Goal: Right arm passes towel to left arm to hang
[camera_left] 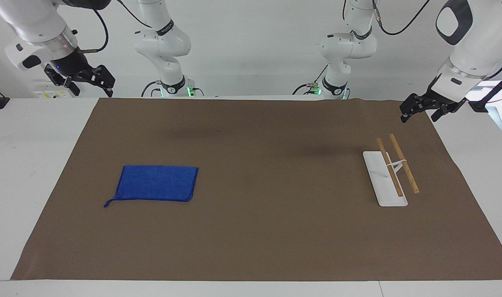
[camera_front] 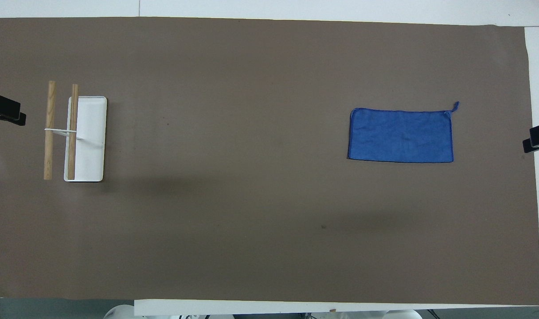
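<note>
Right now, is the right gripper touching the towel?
Apart. In the facing view the right gripper hangs raised at the table's edge by the robots, with bare brown mat between it and the towel, which lies flat.

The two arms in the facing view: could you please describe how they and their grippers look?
Both are white, rounded, jointed arms with black cables along them. The right arm has a silver wrist ring and a black two-finger right gripper with a small blue light on its mount. The left arm has a black oval panel and a black left gripper.
</note>
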Tool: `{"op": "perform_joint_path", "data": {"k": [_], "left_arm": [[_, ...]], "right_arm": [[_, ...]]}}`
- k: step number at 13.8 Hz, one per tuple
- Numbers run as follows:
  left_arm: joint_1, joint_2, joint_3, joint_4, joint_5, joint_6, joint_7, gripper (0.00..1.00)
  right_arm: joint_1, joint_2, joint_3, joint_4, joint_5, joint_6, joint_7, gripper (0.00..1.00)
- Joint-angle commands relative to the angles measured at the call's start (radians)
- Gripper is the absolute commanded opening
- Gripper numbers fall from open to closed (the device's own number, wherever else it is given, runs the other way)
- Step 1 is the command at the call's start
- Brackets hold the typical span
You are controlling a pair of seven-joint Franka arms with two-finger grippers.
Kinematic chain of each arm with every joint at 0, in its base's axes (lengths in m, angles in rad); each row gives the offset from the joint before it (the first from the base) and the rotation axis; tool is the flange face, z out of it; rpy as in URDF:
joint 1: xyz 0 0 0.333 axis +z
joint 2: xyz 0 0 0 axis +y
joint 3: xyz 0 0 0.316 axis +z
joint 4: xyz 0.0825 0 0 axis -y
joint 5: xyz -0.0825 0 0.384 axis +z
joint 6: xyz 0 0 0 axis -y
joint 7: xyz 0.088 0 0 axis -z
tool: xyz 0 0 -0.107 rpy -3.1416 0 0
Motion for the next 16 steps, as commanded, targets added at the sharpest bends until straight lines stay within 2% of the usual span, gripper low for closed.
{"op": "perform_joint_path", "data": {"k": [1,7,9,10,13,16], "left_arm": [[0.003,-0.023,-0.002,-0.029,0.002,0.015,-0.01,1.0],[0.003,-0.023,-0.002,-0.029,0.002,0.015,-0.01,1.0],[0.003,-0.022,-0.002,-0.029,0.001,0.015,-0.01,1.0],[0.003,-0.022,-0.002,-0.029,0.002,0.015,-0.01,1.0],[0.003,-0.022,-0.002,-0.029,0.002,0.015,-0.01,1.0],[0.003,-0.022,-0.002,-0.029,0.002,0.015,-0.01,1.0]], "right_arm": [[-0.005,-0.014,0.002,-0.021,0.008,0.018,-0.017,1.0],[0.025,-0.016,0.014,-0.023,-0.002,0.03,-0.005,1.0],[0.031,-0.008,0.016,-0.05,-0.001,0.085,0.009,1.0],[0.063,0.004,0.016,-0.097,0.005,0.156,0.026,1.0],[0.12,0.067,0.016,-0.32,0.013,0.502,0.057,1.0],[0.142,0.173,0.017,-0.406,0.013,0.7,0.112,1.0]]}}
